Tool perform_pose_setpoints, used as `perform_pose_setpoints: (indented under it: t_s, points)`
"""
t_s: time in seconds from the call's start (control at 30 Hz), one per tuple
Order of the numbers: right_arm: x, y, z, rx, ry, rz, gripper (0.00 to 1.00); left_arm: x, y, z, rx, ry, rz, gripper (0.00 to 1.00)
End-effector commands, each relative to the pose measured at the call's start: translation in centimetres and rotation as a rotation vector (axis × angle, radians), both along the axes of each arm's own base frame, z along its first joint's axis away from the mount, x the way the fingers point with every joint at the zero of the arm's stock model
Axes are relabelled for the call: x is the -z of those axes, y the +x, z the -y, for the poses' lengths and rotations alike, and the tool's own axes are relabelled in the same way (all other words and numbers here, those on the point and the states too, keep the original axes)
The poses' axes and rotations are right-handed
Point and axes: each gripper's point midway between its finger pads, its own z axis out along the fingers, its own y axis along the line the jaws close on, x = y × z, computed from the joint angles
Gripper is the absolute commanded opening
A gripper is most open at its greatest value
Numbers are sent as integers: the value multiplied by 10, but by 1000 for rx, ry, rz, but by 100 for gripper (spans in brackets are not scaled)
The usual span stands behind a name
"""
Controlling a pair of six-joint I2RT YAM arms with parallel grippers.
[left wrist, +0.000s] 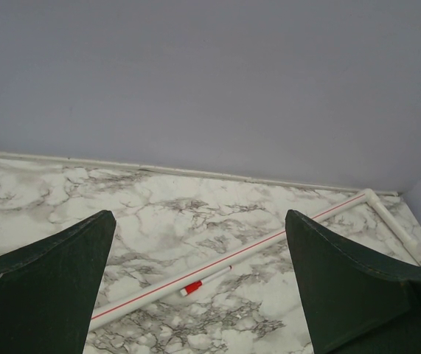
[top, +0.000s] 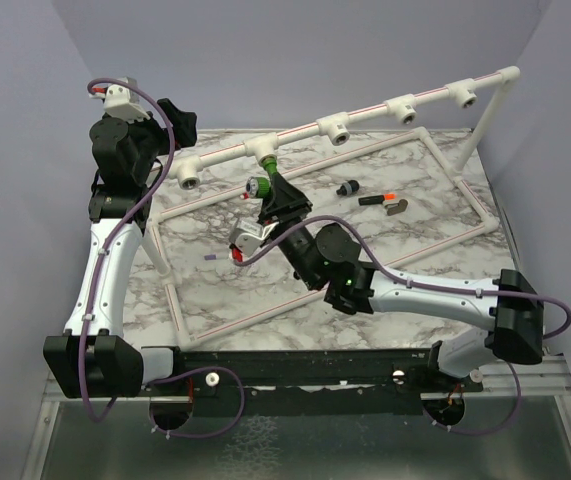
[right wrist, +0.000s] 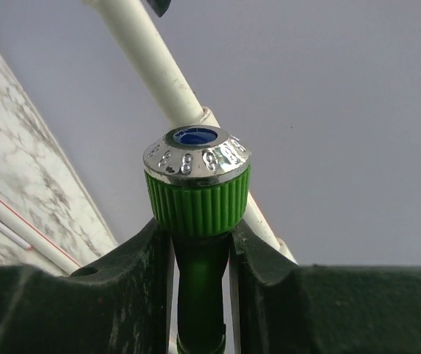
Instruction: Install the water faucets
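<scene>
A bright green water faucet [top: 258,186] with a ribbed collar and a round silver, blue-centred end [right wrist: 195,151] hangs just below a white T-socket [top: 262,148] of the raised pipe. My right gripper [top: 275,195] is shut on it. In the right wrist view its fingers [right wrist: 140,254] hug the green neck [right wrist: 199,273] directly under the collar. Whether the faucet's far end sits in the socket is hidden. My left gripper [top: 180,122] hovers wide open at the back left, beyond the pipe's left end, with only the table, a frame pipe and a pen showing between its fingers [left wrist: 55,265].
The white pipe frame [top: 435,250] lies on the marble table, with a raised pipe carrying several T-sockets [top: 335,130]. Small dark and orange parts [top: 373,199] lie inside the frame to the right. A red-capped white pen [left wrist: 195,286] rests against a pipe.
</scene>
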Motion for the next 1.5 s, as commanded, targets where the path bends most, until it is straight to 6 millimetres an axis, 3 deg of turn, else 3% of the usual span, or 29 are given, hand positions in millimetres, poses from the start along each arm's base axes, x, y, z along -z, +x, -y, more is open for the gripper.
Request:
perform_pose_setpoints:
  t_s: [0.0, 0.37, 1.07, 1.47]
  points:
    - [1, 2, 2, 7, 319, -122, 1, 108, -3, 2, 17, -13, -333, 99]
    - [1, 2, -3, -82, 872, -391, 1, 108, -4, 2, 17, -13, -333, 99]
    - [35, -12, -5, -165, 1801, -983, 1, 106, -5, 3, 19, -16, -329, 99]
    - [67, -16, -18, -94, 2044, -1259, 1, 105, -5, 3, 22, -18, -326, 99]
